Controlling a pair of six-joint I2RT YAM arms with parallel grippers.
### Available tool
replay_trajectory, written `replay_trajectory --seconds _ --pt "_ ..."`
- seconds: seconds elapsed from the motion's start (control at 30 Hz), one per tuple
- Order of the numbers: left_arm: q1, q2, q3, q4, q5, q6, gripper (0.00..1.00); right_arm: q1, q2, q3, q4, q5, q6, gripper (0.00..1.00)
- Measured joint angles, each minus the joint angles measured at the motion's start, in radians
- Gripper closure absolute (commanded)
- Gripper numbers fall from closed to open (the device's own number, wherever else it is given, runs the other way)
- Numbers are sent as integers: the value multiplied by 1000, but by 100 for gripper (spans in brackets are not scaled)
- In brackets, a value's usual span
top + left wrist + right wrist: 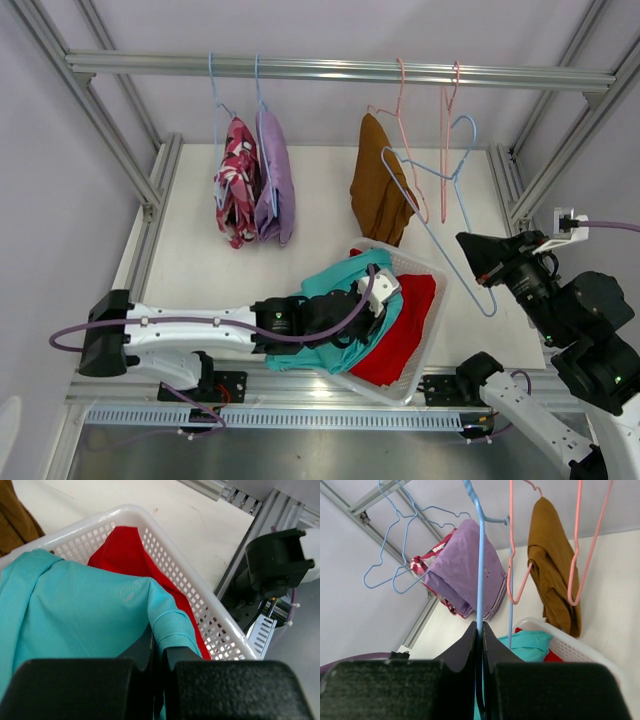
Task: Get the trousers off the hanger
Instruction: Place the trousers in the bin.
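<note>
Teal trousers (pixel 335 285) lie over red trousers (pixel 405 325) in a white basket (pixel 425 265). My left gripper (pixel 372 290) is above the basket, shut on a fold of the teal trousers (pixel 75 610); the red ones (pixel 125 550) lie beyond. My right gripper (pixel 468 248) is shut on the wire of a bare blue hanger (pixel 436 232), which is held tilted in the air, off the rail; the wire (pixel 480 570) runs up from between my jaws (pixel 480 627). Camouflage (pixel 236 180), lilac (pixel 275 175) and rust-brown trousers (pixel 378 185) hang on hangers.
The metal rail (pixel 340 68) spans the back of the frame. A bare pink hanger (pixel 444 150) hangs right of the rust-brown trousers. Frame posts stand at both sides. The basket sits at the table's near edge between the arms.
</note>
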Motion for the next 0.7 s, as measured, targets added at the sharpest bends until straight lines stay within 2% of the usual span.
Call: replay_trajectory --seconds 0.4,0.7 --pt "-11 61 152 -45 -57 10 99 13 -7 -4 -42 30 -16 100" --pt "-14 76 375 -140 -152 79 99 24 -31 -42 -47 36 -16 100"
